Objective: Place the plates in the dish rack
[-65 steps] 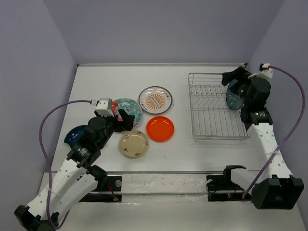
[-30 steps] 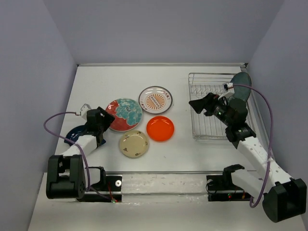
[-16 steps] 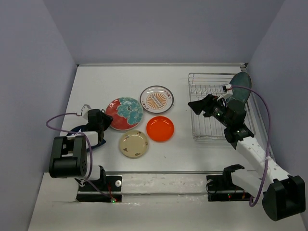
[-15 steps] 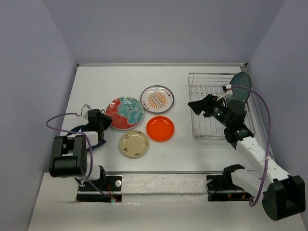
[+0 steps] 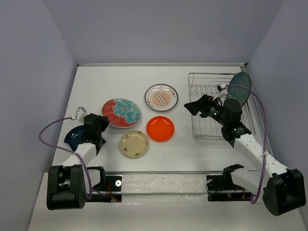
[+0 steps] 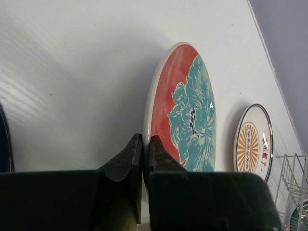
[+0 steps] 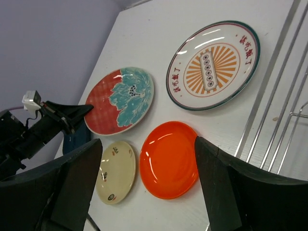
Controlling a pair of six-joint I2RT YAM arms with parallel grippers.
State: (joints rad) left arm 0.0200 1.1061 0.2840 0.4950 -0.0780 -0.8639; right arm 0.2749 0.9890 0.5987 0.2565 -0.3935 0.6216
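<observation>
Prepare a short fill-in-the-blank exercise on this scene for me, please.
The teal-grey plate stands upright in the ___.
The left pincer grips the floral plate by its ___.
The right pincer holds nothing and stands ___.
Missing: dish rack; rim; open.

I count six plates: one dark teal-grey plate stands in the far right corner of the single dish rack, and four lie on the table left of the rack: sunburst plate nearest, then orange-red plate, cream plate and dark blue plate farthest; the left arm holds the floral plate. There are two arms: left arm, right arm
</observation>
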